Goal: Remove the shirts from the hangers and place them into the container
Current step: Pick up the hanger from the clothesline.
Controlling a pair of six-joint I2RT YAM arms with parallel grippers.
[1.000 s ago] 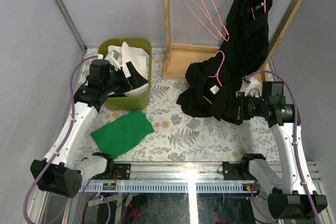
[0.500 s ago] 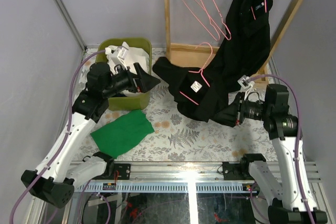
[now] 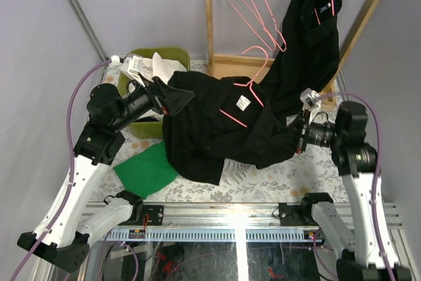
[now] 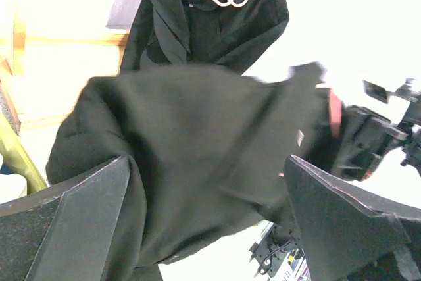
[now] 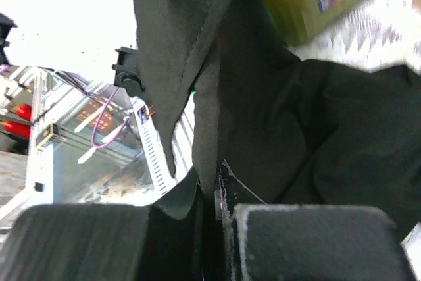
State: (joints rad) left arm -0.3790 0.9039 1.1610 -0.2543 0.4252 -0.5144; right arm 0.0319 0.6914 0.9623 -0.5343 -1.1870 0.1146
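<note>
black shirt (image 3: 217, 133) (on pink hanger (image 3: 252, 87)) overlaps container (image 3: 172, 52) and green cloth (image 3: 141, 170).

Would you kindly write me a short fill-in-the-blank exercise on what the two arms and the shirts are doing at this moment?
1. The right gripper is shut on the spread black shirt, while the left gripper at its other end is ____.
2. The hanger in that shirt's collar is coloured ____.
3. The bundled shirt in the container is coloured ____.
4. The other black shirt hangs from the wooden ____.

Missing words: open; pink; white; rack.
</note>
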